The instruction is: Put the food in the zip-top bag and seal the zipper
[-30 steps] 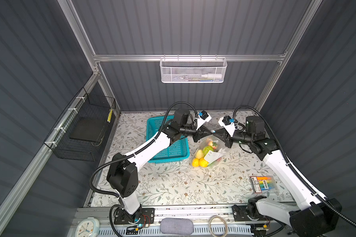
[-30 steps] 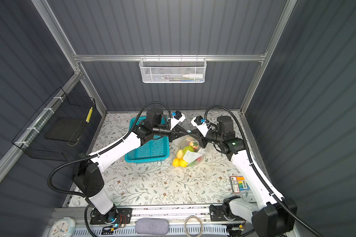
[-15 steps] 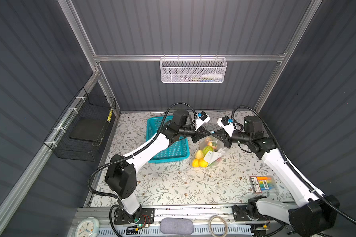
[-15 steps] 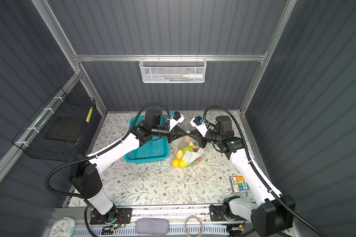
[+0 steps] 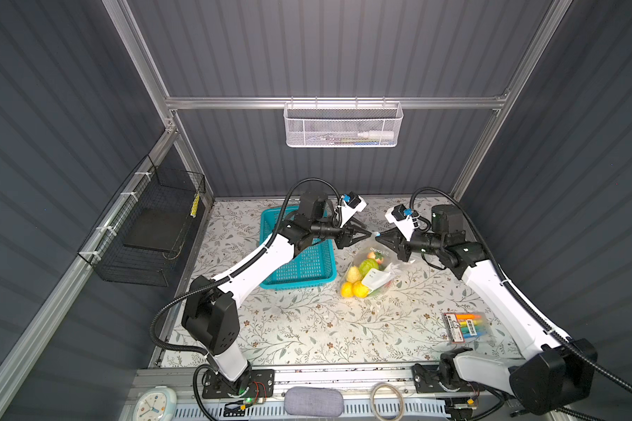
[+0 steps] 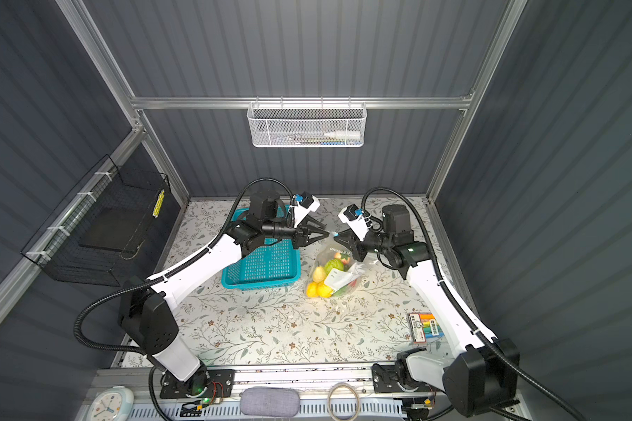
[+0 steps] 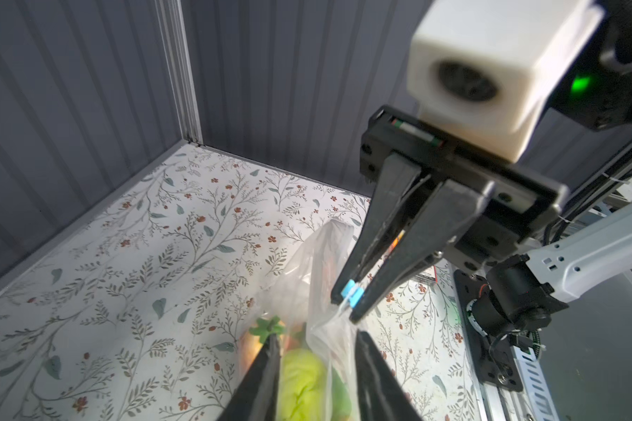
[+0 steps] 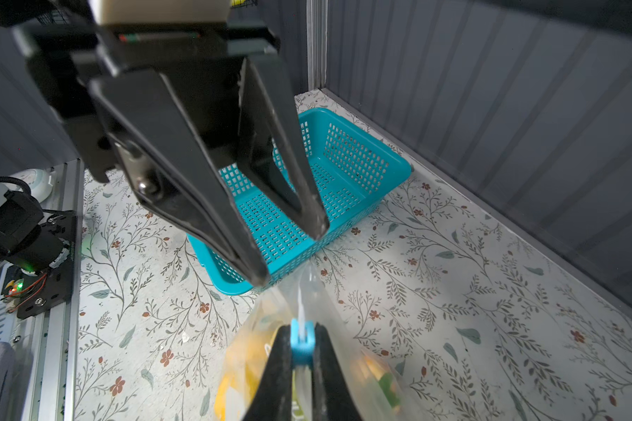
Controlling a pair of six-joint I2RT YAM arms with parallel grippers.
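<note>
- Pinches tiny light-blue slider tab (image 8: 301, 342) between clenched fingers of right gripper (image 7: 345, 309); props crinkly clear zip-top bag (image 5: 376, 251) of toy food (image 5: 360, 288) just beside teal mesh basket (image 5: 300, 283).
- Shows left gripper (image 8: 289, 257) fingers released, on bag's basket side.
- Could slump or spill food if zipper (image 8: 300, 299) gapes: single-corner hold.
- Floral tabletop (image 5: 307, 328), dark ribbed walls (image 5: 343, 54).

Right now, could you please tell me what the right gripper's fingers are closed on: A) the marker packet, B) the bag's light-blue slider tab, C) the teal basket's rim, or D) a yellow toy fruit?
B: in both wrist views the fingers of the right gripper pinch the light-blue slider tab at the mouth of the zip-top bag.
</note>
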